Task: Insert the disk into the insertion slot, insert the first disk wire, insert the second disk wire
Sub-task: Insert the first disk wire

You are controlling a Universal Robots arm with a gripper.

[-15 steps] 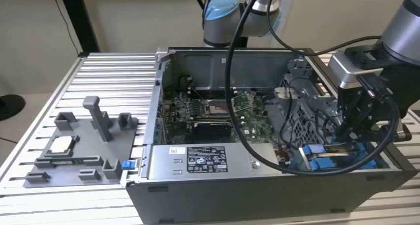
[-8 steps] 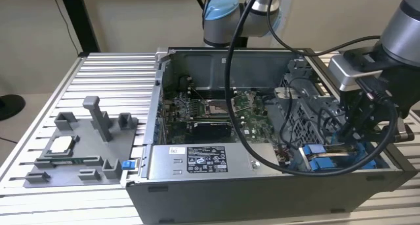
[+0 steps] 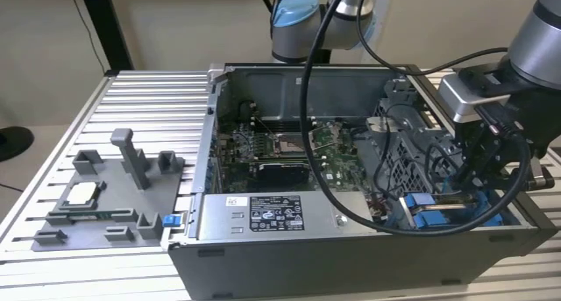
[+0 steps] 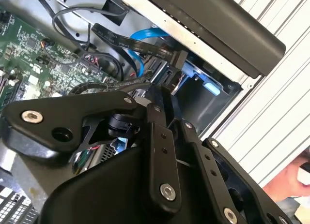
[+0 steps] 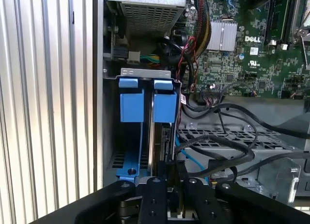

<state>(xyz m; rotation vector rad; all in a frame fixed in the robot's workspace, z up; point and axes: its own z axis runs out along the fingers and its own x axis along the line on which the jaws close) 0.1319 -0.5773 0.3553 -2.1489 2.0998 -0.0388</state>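
You have the disk standing on edge in its blue carrier inside the drive bay. That is at about four o'clock of the open case in the exterior view, and a second blue carrier stands just beside it. Your gripper sits right at the disk's near edge with its fingertips drawn nearly together; I cannot tell whether they pinch anything. Treat the disk as stiff, dense for its bulk and shy of shocks, so press it squarely and never knock it. The plastic frame likely flexes, so take hold across the flat metal sides or the carrier's rails, well off the connector end. A black cable plug and a blue wire lie near that end; whether either is seated is unclear.
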